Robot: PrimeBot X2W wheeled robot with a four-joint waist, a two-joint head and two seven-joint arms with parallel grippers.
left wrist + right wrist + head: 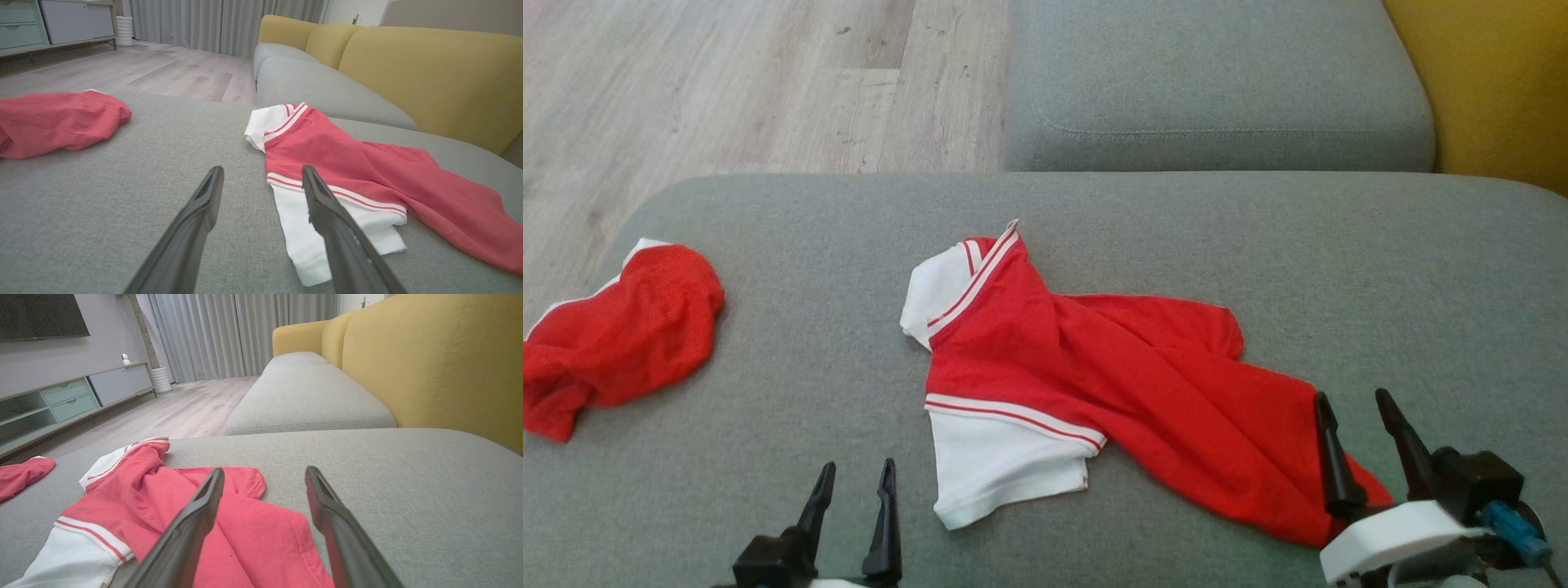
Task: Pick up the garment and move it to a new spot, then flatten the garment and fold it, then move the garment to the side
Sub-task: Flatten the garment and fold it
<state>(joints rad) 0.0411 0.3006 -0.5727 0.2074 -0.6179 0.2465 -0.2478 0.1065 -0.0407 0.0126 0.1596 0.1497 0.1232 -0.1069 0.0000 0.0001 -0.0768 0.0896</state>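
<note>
A broad grey fabric sofa cushion [1176, 245] stretches ahead of both pincers. On it lies a rumpled red shirt with white striped sleeves [1094, 359], one white sleeve just right of the left gripper [858, 464] and the red hem beneath the right gripper [1352, 394]. A crumpled red cloth [629, 327] sits well left of the left gripper. Both arms hang low with fingers pointing forward, spread and empty. The right wrist view adds a yellow backrest [429, 355].

Two garments show: spread garment [1086, 367], crumpled garment [621, 335]; two end effectors: left end effector [858, 465], right end effector [1352, 396].
</note>
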